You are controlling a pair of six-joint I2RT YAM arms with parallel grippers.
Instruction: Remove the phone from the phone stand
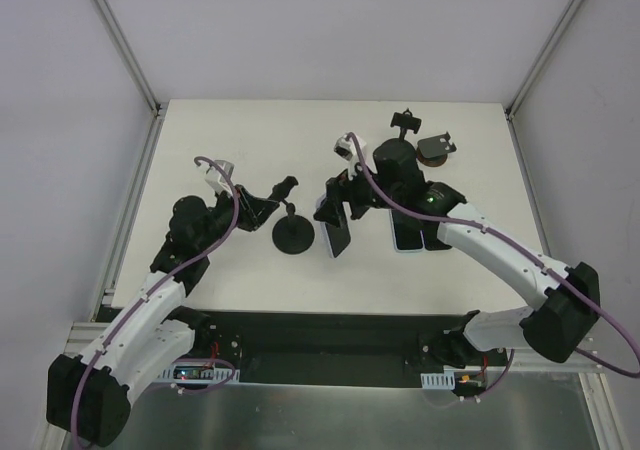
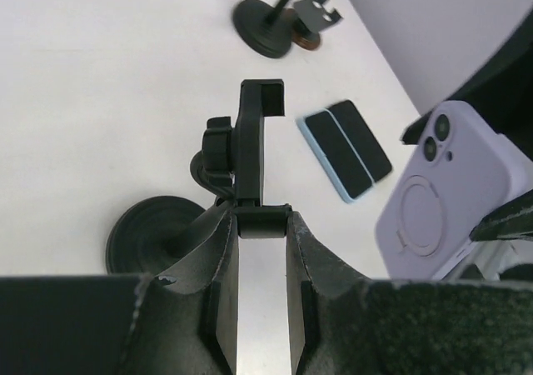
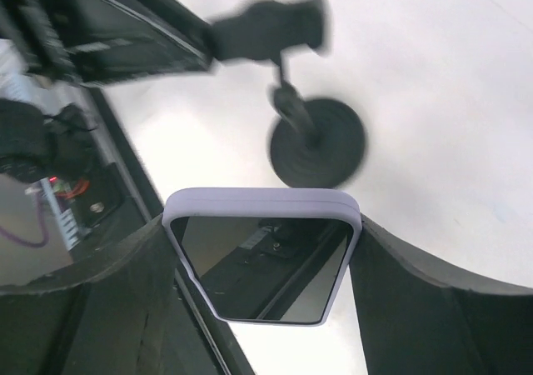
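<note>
The left gripper (image 2: 260,222) is clamped shut on the cradle of the black phone stand with a round disc base (image 1: 293,236). The right gripper (image 3: 262,229) pinches the lavender-cased smartphone (image 3: 262,262) by its sides, holding it off the cradle and just to the right of that stand's base. Farther right of the stand, a second phone in a light-blue case (image 2: 346,148) lies flat on the white table (image 1: 250,140), and beyond it stands another black stand (image 2: 265,27).
</note>
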